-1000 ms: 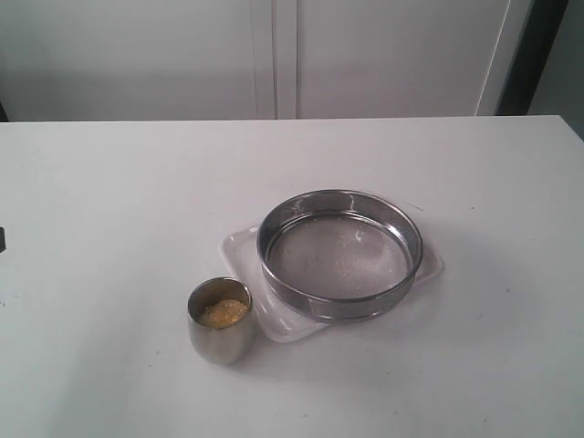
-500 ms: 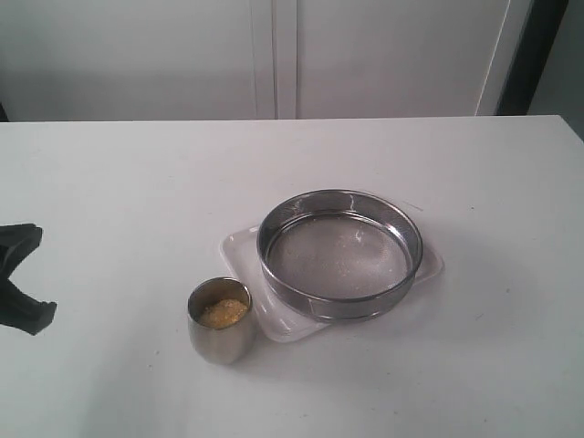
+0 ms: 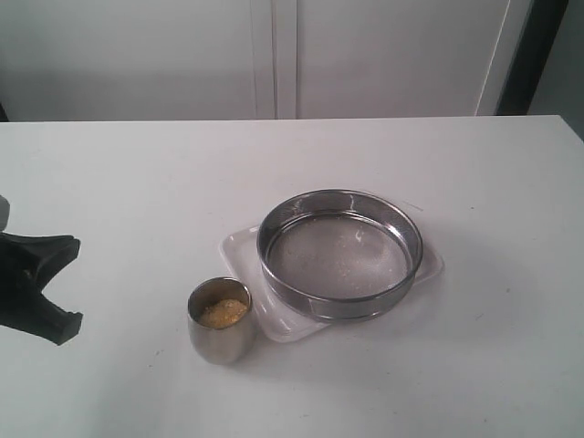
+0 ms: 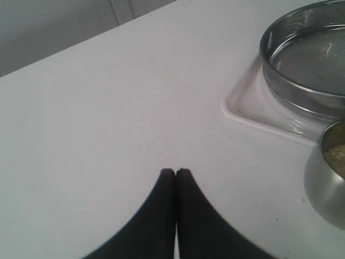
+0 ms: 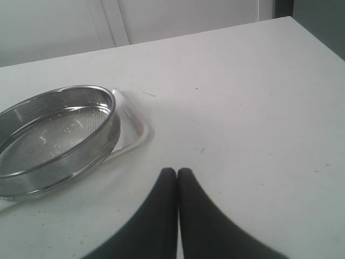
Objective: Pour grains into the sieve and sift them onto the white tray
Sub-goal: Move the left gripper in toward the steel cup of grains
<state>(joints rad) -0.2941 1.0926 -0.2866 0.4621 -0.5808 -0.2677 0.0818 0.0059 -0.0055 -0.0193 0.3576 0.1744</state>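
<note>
You're handling one smooth steel cup, probably light, stiff and slippery, standing just beside the tray with the loose grains lying inside, so you're best gripping its wall and keeping it upright. One sieve is resting on the one tray; the left gripper and right gripper are both sitting closed, empty.

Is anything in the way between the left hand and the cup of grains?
Nothing visible does: only bare table lies between the left hand and the cup holding the grains.
</note>
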